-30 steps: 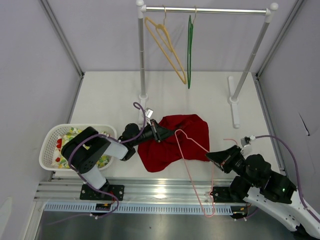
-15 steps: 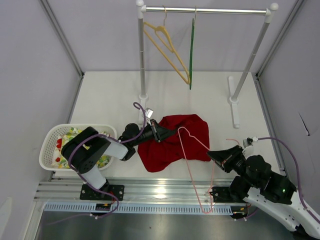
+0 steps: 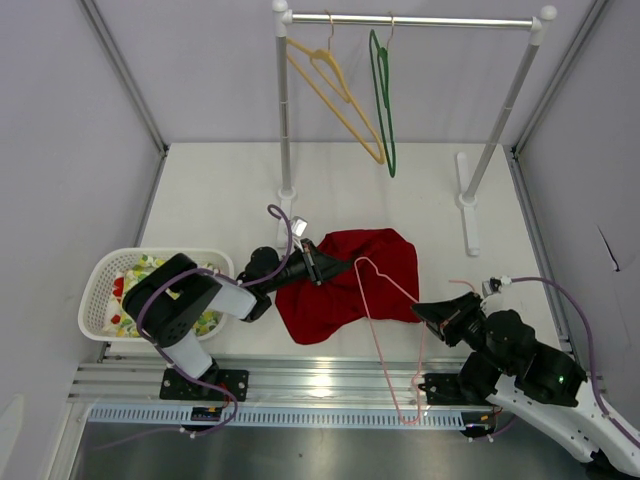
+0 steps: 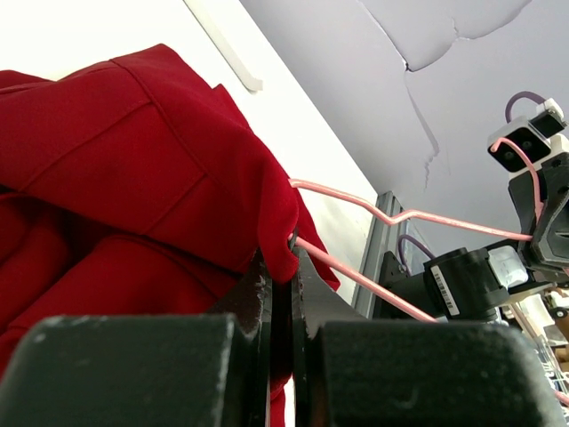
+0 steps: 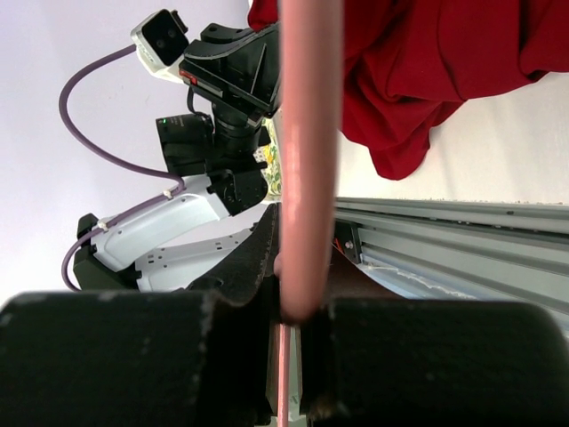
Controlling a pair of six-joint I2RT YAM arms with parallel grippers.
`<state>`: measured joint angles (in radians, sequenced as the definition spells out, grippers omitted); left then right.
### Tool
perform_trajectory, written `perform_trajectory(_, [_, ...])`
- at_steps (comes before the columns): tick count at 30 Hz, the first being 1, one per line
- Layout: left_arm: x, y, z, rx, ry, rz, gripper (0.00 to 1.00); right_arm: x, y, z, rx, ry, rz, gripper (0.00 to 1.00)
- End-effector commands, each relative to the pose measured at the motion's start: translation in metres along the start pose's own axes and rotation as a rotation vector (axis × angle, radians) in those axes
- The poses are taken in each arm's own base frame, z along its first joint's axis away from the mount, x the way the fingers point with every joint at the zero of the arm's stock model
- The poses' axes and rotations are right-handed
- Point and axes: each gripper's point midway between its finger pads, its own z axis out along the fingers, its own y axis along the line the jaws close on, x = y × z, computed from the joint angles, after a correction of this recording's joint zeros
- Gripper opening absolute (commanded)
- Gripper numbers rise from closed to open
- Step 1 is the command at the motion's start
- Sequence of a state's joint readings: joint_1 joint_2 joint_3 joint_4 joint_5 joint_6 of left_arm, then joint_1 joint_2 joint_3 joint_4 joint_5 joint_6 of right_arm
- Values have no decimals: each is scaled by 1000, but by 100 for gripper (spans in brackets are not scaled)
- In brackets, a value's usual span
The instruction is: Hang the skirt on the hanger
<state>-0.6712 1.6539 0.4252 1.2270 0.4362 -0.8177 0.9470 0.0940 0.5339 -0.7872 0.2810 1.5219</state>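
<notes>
At mid-desk [image 3: 220, 200], the plain deep-red fabric skirt [image 3: 385, 255] lies crumpled. The left jaws pinch its edge; the right jaws clamp the thin pale-pink wire hanger [image 5: 309, 133], partly hidden behind a fold.

Pink hanger [image 5: 311, 133], yellow hanger [image 3: 335, 101], green hanger [image 3: 385, 110]: three; one skirt [image 3: 325, 300], one basket [image 3: 95, 290], one rack [image 3: 420, 20].

Arms extended low; left end effector [image 3: 338, 267] pinched tight; right end effector [image 3: 420, 312] seemingly clamped.

Pale grey walls [image 3: 210, 70] enclose a white table [image 3: 220, 195] under even light.
</notes>
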Motion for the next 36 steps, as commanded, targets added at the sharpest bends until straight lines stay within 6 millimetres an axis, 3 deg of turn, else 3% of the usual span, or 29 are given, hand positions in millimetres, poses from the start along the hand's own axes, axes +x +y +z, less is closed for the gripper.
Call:
perform_trajectory(1, [-12,-13,7,50,-31,71,0,-5,11,1,-46,-27,49,0])
perform_trajectory(16, [0,-6,7,23,11,67,0,-5,18,8,-86,-40,75,0])
perform_trajectory(36, [8,-3,13,3,69,61,0,0,6,28,-81,-45,62,0])
